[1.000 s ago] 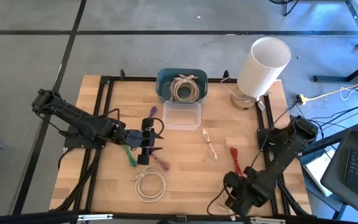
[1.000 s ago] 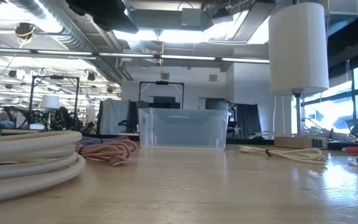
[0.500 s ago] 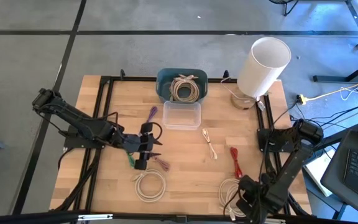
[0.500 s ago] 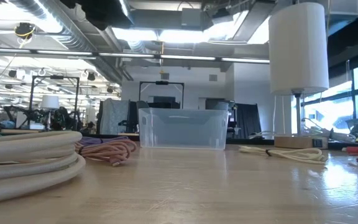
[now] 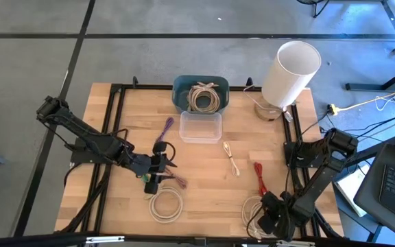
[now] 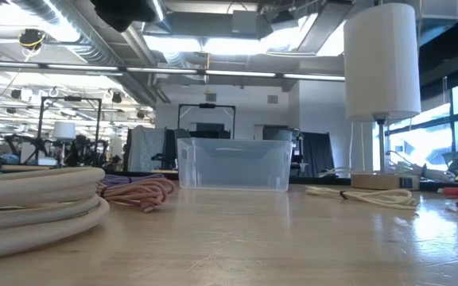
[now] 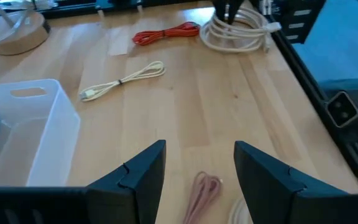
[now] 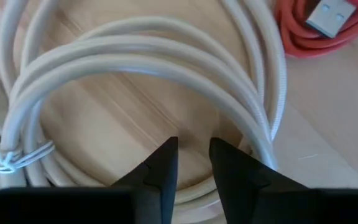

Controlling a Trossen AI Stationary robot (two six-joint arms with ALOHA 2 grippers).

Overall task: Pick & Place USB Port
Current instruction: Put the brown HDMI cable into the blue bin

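Right pincer (image 8: 190,163) dropped low over white cable coil (image 5: 252,209) at near-right desk (image 5: 204,171) corner, fingers narrowing but empty, likely about to grab; left pincer (image 7: 194,165) shifted nearer, part open over pink cable (image 7: 201,190), holding nothing.

Both arms were dark, close to black, built of slim tube-like links joined by thicker rounded joints. In the high view the left arm (image 5: 88,140) showed at the left of the frame, with a blocky shoulder joint at its upper-left end and thin black cables looping beside its wrist. The right arm (image 5: 317,171) showed at the lower right, with a bulky round joint and black cables trailing along it. In the wrist views each arm's jaws were two matte dark, flat, angular fingers (image 7: 143,171) with bevelled edges and squared tips (image 8: 165,163).
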